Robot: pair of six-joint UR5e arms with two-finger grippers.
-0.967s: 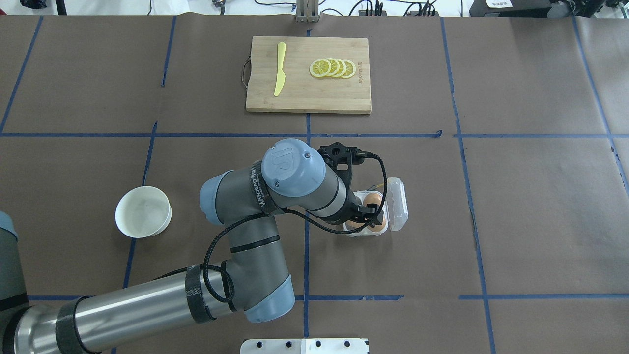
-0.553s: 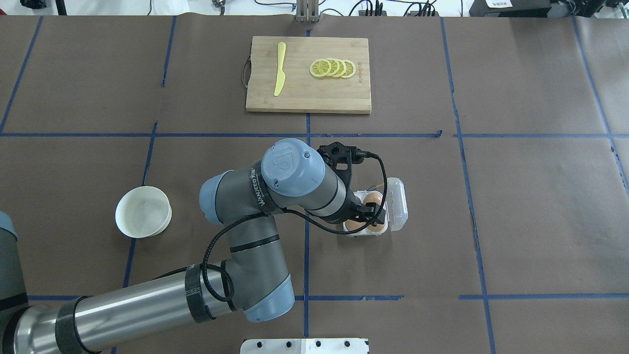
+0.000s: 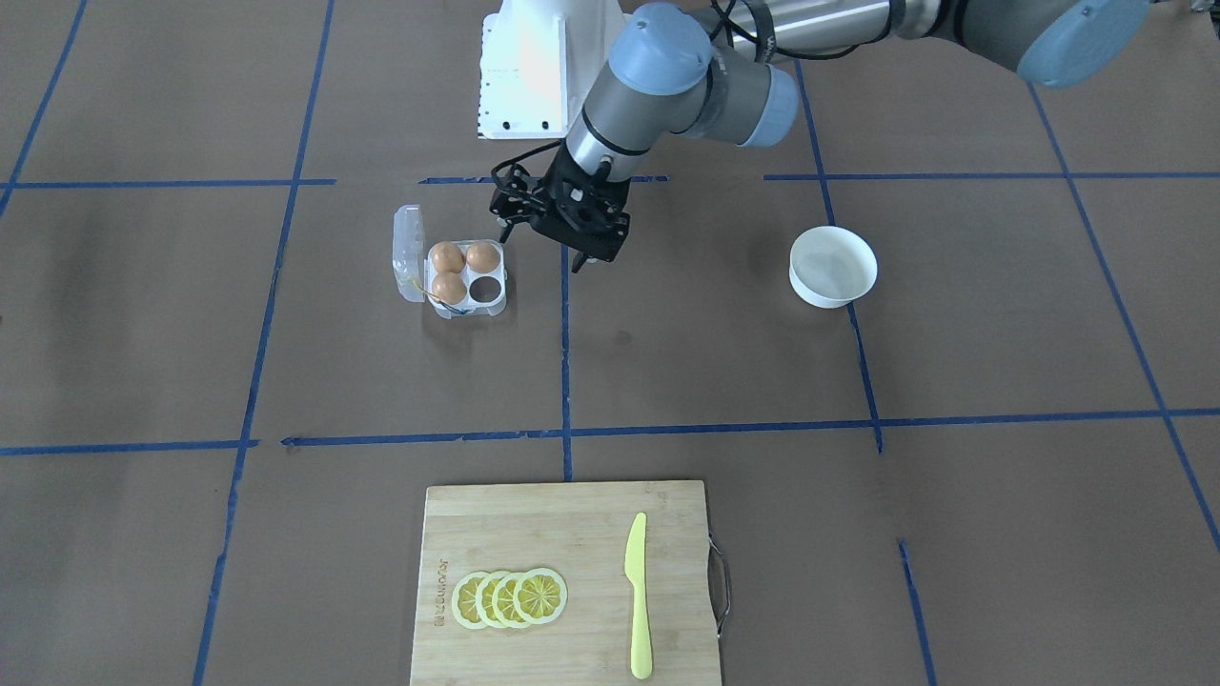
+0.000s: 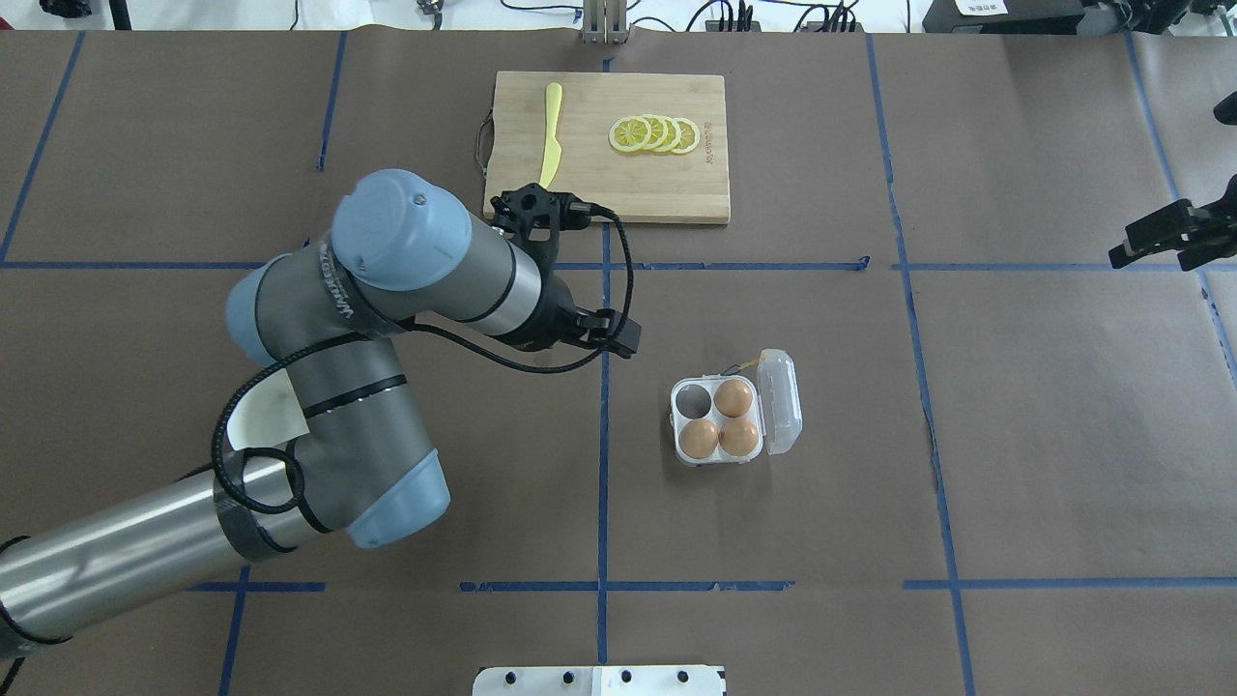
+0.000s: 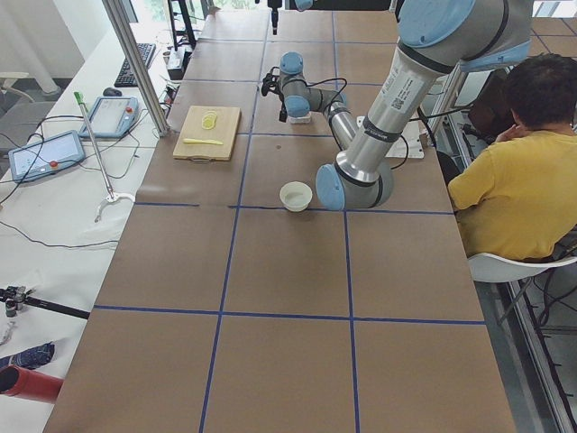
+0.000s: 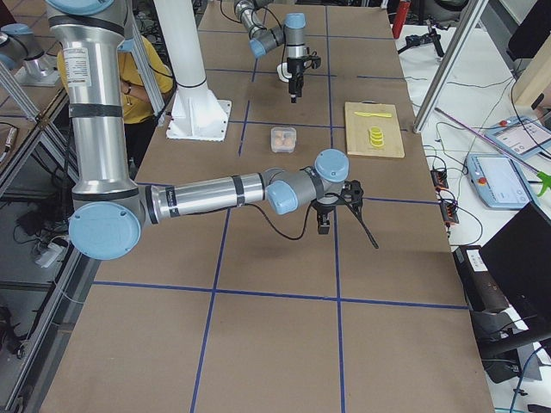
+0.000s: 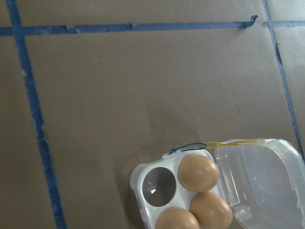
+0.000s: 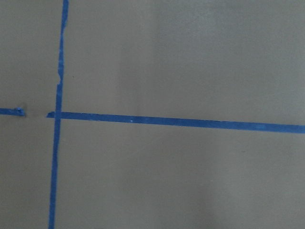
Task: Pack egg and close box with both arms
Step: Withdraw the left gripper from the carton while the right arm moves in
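Note:
The clear egg box [image 4: 680, 447] stands mid-table with its lid [image 4: 781, 401] open to the right. Three orange-brown eggs [image 4: 733, 396] fill three cups, and the far-left cup [image 4: 691, 398] is empty. The front view shows the same box [image 3: 499, 277], eggs [image 3: 446, 256] and lid [image 3: 408, 253]. My left gripper [image 4: 618, 338] hangs open and empty above the table, to the left of the box and apart from it; it also shows in the front view [image 3: 538, 252]. The left wrist view shows the box [image 7: 138, 177] at its lower edge. My right gripper [image 4: 1165, 237] is at the far right edge; it is open and empty.
A wooden cutting board [image 4: 606, 184] at the far side carries a yellow knife [image 4: 551, 135] and lemon slices [image 4: 654, 133]. A white bowl [image 3: 832, 267] stands to the left, partly hidden under my left arm in the overhead view. The right wrist view shows only brown table and blue tape.
My left arm has pulled back up and to the left, off the box, which now shows three eggs. The right gripper has come into view at the right edge.

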